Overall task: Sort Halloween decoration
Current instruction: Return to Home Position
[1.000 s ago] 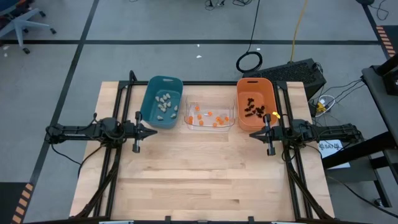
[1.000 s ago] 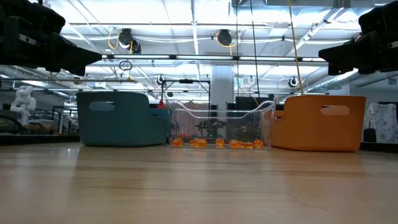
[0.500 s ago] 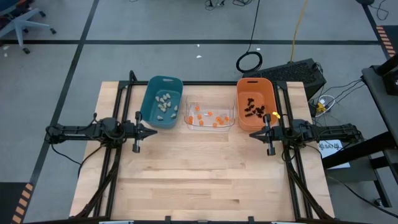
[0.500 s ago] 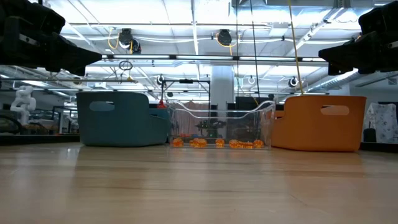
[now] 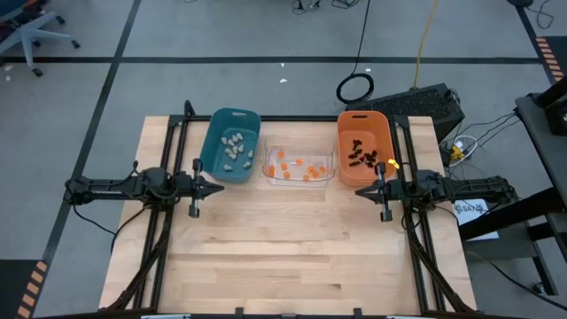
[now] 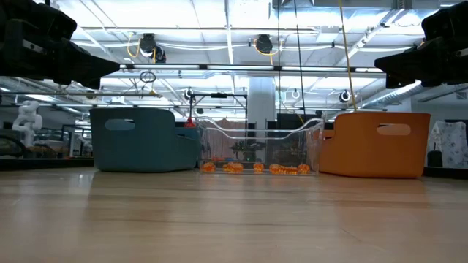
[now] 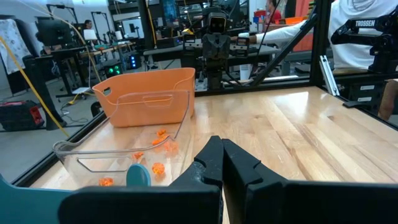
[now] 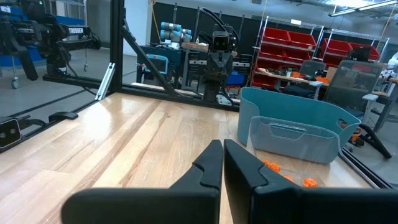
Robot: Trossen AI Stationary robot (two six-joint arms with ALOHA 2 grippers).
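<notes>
Teal bin [image 5: 208, 151] at eleven o'clock on the table [image 5: 283, 257] holds the pale lumps [image 5: 233, 144]; the clear bin [image 5: 298, 181] at twelve o'clock, the small orange ones [image 5: 297, 167]; the orange bin [image 5: 341, 142] at one o'clock, the black spidery ones [image 5: 359, 155]. The left jaws at nine o'clock and the right jaws at three are both pressed together, gripping nothing.

Bins [image 5: 299, 181] obstruct only the far table [image 5: 283, 252] edge.

Grey floor [image 5: 266, 35], crossed by black tape lines [image 5: 266, 60]; pale wooden table [image 5: 283, 257] within a black frame; office chair [image 5: 25, 27] at the far left; coiled black cable [image 5: 355, 88] and yellow cord [image 5: 423, 40] on the floor beyond; bright ceiling lights [image 6: 183, 14] overhead; shelving with red bins [image 8: 286, 43].
</notes>
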